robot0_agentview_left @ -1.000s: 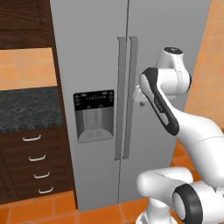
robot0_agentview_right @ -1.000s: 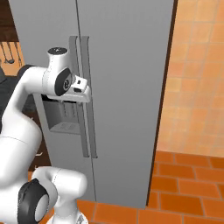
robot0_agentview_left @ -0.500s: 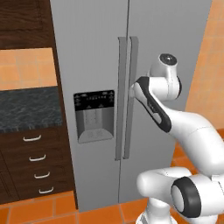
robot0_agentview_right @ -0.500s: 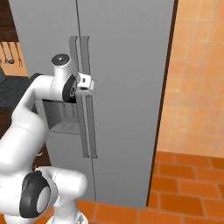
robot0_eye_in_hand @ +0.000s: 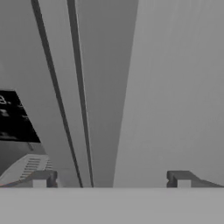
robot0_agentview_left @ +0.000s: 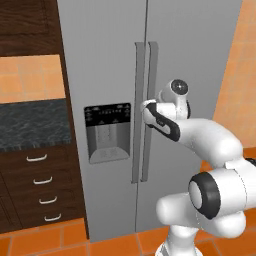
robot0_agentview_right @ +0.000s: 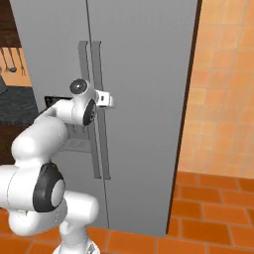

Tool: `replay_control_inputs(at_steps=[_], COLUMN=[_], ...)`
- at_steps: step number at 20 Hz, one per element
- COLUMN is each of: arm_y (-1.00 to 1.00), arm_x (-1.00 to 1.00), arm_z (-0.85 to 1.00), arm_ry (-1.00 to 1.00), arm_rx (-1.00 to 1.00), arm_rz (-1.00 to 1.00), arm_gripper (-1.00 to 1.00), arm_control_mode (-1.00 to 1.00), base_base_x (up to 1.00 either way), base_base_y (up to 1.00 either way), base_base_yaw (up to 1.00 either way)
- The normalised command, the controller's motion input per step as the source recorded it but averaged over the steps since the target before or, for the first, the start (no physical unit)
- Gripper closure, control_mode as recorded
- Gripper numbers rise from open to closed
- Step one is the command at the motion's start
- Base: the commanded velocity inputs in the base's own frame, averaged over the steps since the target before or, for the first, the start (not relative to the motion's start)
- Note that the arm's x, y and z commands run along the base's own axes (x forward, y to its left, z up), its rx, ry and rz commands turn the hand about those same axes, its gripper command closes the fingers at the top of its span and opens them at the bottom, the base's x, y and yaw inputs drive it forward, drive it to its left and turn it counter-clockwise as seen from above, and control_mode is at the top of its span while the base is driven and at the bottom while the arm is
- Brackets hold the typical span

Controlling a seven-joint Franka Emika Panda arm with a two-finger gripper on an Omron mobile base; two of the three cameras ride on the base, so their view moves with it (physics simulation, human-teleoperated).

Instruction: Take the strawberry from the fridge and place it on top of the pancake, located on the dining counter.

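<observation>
The light-grey fridge [robot0_agentview_left: 190,55] stands with both doors shut, its two long vertical handles [robot0_agentview_left: 144,80] side by side at the centre seam. My gripper [robot0_agentview_left: 146,107] is right at the right door's handle [robot0_agentview_right: 97,64], at about dispenser height. In the hand view the gripper [robot0_eye_in_hand: 111,179] is open, its fingertips [robot0_eye_in_hand: 43,178] wide apart with nothing between them, and the handles [robot0_eye_in_hand: 78,87] run up just ahead. The black-panelled dispenser [robot0_agentview_left: 107,131] sits in the left door. The strawberry, the pancake and the dining counter are out of view.
A black-topped wall counter [robot0_agentview_left: 27,122] with dark wood drawers [robot0_agentview_left: 42,185] adjoins the fridge on the left. An orange tiled wall [robot0_agentview_right: 223,99] flanks it on the right, over an orange tiled floor [robot0_agentview_right: 213,208]. Utensils [robot0_agentview_right: 10,59] hang at the far left.
The arm has folded in and the hand has moved forward and a little down, closing on the right door's handle. The fridge doors have not moved.
</observation>
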Motion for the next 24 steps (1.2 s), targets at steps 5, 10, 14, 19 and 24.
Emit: replay_control_inputs(at_steps=[5,10,14,19,24], arm_y=[0.00,0.00,0.00,0.00,-0.15], arm_x=[0.50,0.44,0.36,0.02,-0.20], arm_z=[-0.12,-0.04,0.00,0.00,0.00], arm_ry=[-0.14,-0.11,0.00,0.00,0.07], arm_rx=[0.00,0.00,0.00,0.00,0.00], arm_rz=[-0.02,0.00,0.00,0.00,-0.01], arm_gripper=[-1.00,-1.00,-1.00,1.00,1.00], arm_control_mode=[-1.00,-1.00,-1.00,-1.00,-1.00], base_base_x=[0.00,0.00,0.00,0.00,0.00], base_base_y=[0.00,0.00,0.00,0.00,0.00], base_base_yaw=[0.00,0.00,0.00,0.00,0.00])
